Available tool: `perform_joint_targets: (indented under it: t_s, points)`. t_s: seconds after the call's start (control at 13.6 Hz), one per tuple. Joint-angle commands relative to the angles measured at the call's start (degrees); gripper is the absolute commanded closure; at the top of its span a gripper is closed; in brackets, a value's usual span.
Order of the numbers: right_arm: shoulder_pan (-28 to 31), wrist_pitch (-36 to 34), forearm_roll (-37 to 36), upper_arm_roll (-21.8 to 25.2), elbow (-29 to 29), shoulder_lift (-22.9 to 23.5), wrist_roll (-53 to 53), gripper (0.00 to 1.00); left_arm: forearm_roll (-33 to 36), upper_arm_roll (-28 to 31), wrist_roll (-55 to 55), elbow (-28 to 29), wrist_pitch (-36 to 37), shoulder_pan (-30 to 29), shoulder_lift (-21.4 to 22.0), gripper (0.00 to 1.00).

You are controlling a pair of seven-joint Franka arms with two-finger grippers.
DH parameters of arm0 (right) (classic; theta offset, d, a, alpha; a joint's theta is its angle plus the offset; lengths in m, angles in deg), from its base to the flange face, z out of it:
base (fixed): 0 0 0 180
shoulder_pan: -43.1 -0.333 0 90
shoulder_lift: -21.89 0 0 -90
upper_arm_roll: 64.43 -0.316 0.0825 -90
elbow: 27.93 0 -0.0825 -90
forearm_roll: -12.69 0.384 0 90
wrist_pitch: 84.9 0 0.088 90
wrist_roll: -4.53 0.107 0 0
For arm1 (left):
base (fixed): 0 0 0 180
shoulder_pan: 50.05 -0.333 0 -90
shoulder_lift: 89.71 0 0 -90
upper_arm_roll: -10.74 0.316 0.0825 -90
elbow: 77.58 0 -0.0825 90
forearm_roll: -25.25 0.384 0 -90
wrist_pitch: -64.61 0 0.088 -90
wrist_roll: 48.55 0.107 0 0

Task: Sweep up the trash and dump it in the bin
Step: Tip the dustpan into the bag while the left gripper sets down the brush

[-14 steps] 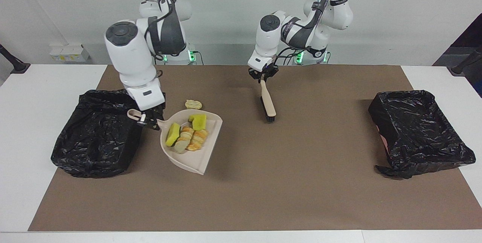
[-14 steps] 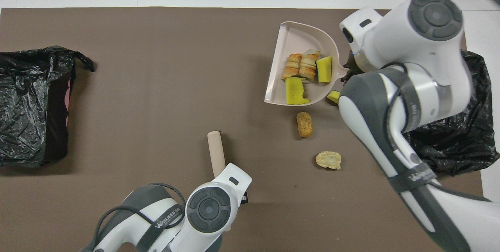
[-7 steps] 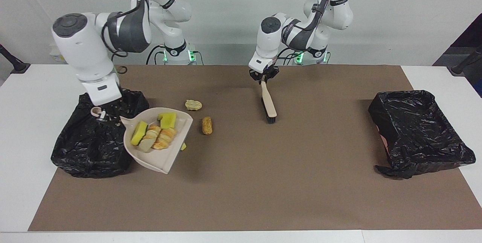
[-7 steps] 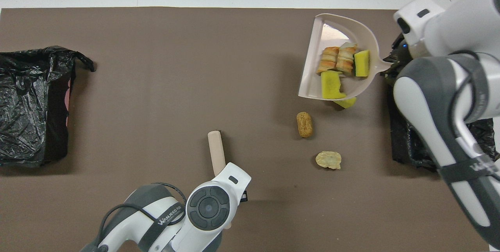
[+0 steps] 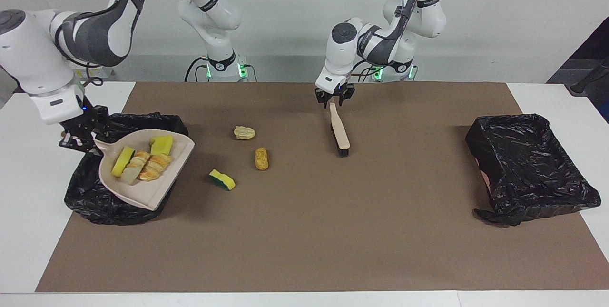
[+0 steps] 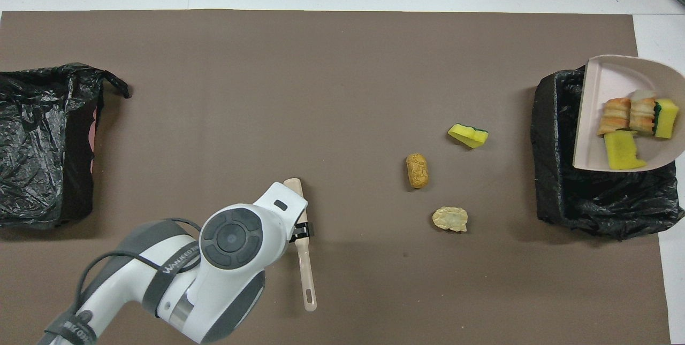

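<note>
Now, step: loaded pan at the bin, judged ready for tipping; three bits not yet swept.
Right gripper [image 5: 78, 138]: clamped tight on the handle of the dustpan [image 5: 147, 193], raised over the bin [image 5: 95, 202] at the right arm's end of the table.
Dustpan heading: handle toward the right arm's end, open mouth toward the left arm's end, out over the mat; probably needs turning mouth-down into the bin.
Trash in pan [image 5: 142, 166]: yellow sponge pieces and tan lumps bunched near the handle; light and loose, likely to slide at a small tilt.
Green-backed sponge [image 5: 222, 179]: on the mat near the bin; soft, squashy; long axis slanting across the table.
Pale tan lump [image 5: 244, 132]: nearest the robots of the three; wrinkly, light.
Orange-brown lump [image 5: 260, 158]: just beside it; long axis running near-to-far; may roll sideways if pushed.
Handling: easier swept than pinched.
Brush [image 5: 338, 131]: stiff; handle end nearer the robots, bristle head farther.
Left gripper [image 5: 334, 98]: at the brush handle; cannot tell whether gripping or let go.
Second bin [image 5: 528, 159]: at the left arm's end.
</note>
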Motion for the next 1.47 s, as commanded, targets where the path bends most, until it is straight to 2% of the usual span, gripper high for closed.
perform_joint_targets:
  t_s: [0.0, 0.29, 0.59, 0.81, 1.03, 1.18, 1.4]
  points:
    - [-0.71, 0.36, -6.62, -0.56, -6.03, -4.26, 5.45, 1.0, 1.02, -0.34, 6.3, -0.2, 2.51, -5.64, 2.49, 0.0]
    - [-5.62, -0.16, -16.91, -0.65, -9.74, -6.29, 17.76, 1.0, 1.02, -0.17, 19.04, -0.73, 8.22, -15.22, 5.92, 0.0]
    - [-11.77, -6.91, -28.07, -0.65, -9.65, -6.38, 27.52, 1.0, 1.02, -0.17, 27.83, -0.64, 9.2, -23.56, 6.28, 0.0]
    - [-12.57, -8.25, -31.59, -0.65, -9.13, -6.29, 28.24, 1.0, 1.02, -0.08, 37.23, -1.43, 9.29, -30.51, 6.63, 0.0]
    - [-14.85, -11.14, -36.17, -0.65, -8.77, -6.29, 28.42, 1.0, 1.02, -0.08, 42.71, -7.3, 13.04, -34.75, 6.1, 0.0]
    - [-16.53, -13.25, -39.51, -0.65, -8.33, -6.29, 28.42, 1.0, 1.02, -0.08, 42.89, -11.79, 18.24, -34.93, 6.1, 0.0]
    - [-16.88, -14.84, -39.96, -0.56, -7.98, -6.55, 28.33, 1.0, 1.02, -0.08, 42.45, -19.77, 26.21, -34.84, 6.37, 0.0]
